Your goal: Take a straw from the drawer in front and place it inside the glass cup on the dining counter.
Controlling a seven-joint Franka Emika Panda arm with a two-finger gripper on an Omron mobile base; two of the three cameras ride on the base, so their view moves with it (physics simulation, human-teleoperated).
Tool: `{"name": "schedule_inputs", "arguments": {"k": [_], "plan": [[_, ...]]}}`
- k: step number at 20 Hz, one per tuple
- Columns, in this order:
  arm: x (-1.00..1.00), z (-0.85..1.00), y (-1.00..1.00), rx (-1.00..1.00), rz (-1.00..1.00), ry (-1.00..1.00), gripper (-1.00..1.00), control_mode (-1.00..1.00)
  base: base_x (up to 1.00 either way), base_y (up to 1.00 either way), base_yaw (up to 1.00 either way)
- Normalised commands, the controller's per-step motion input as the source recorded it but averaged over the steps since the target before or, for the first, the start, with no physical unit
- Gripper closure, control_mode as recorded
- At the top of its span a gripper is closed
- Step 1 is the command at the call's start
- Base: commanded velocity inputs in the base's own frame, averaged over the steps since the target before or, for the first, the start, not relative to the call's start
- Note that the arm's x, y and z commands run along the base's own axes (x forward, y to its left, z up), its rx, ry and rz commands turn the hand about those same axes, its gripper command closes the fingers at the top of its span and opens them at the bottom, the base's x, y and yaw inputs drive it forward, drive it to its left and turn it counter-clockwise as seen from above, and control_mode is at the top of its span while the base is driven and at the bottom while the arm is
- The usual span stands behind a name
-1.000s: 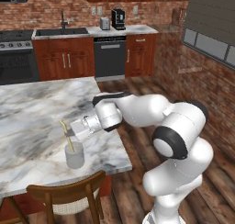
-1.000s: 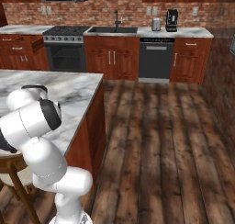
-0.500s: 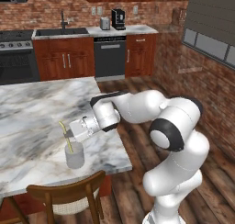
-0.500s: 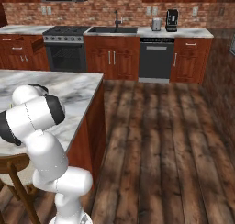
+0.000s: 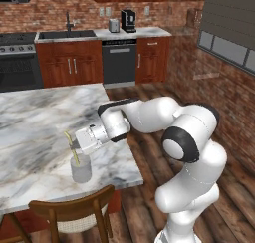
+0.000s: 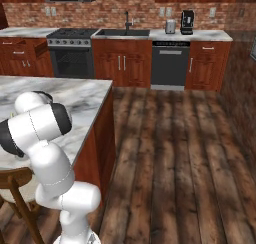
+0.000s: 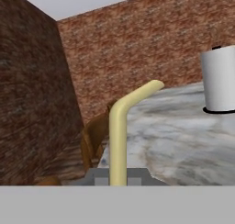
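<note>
1. On the big white marble worktop [image 5: 35, 122], the dining counter, the robot's white arm [image 5: 164, 112] reaches out low and to the left, bent at the elbow like an "L".
2. The arm lies almost flat over the near corner of the worktop, and the wrist points to the left.
3. Far behind, along the brick wall, stand dark red cabinets [image 5: 64, 65], a black dishwasher [image 5: 118, 62], a stove [image 5: 17, 58] and a sink [image 5: 64, 35].
4. A black coffee machine [image 5: 128, 21] and a small silver toaster [image 5: 114, 25] sit on that back counter.
5. A wooden chair [image 5: 74, 212] stands at the near edge of the worktop, just below the cup.
6. In the right base view the arm's big round joints [image 6: 37, 128] block the worktop's near part, so the cup is hidden there.
7. The glass cup [image 5: 81, 168] stands upright on the worktop near its front edge, just below the hand.
8. The hand [image 5: 75, 143] hangs right above the cup, and it is squeezed tight on the straw.
9. The straw [image 5: 72, 148] is thin and pale yellow. Its low end goes down into the cup, and its top bends over to one side.
10. In the hand view the straw [image 7: 120, 136] rises up from between the fingers, and the bent tip points toward a white cylinder [image 7: 219, 81] on the marble.
</note>
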Motion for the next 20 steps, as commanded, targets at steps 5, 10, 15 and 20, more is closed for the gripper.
{"name": "schedule_inputs", "arguments": {"k": [5, 10, 15, 20], "plan": [[0.00, -0.01, 0.00, 0.00, 0.00, -0.07, 1.00, -1.00, 0.00, 0.00, 0.00], [0.00, -0.05, 0.00, 0.00, 0.00, -0.03, 1.00, -1.00, 0.00, 0.00, 0.00], [0.00, -0.13, 0.00, 0.00, 0.00, 0.00, 1.00, -1.00, 0.00, 0.00, 0.00], [0.00, -0.23, 0.00, 0.00, 0.00, 0.00, 1.00, -1.00, 0.00, 0.00, 0.00]]}}
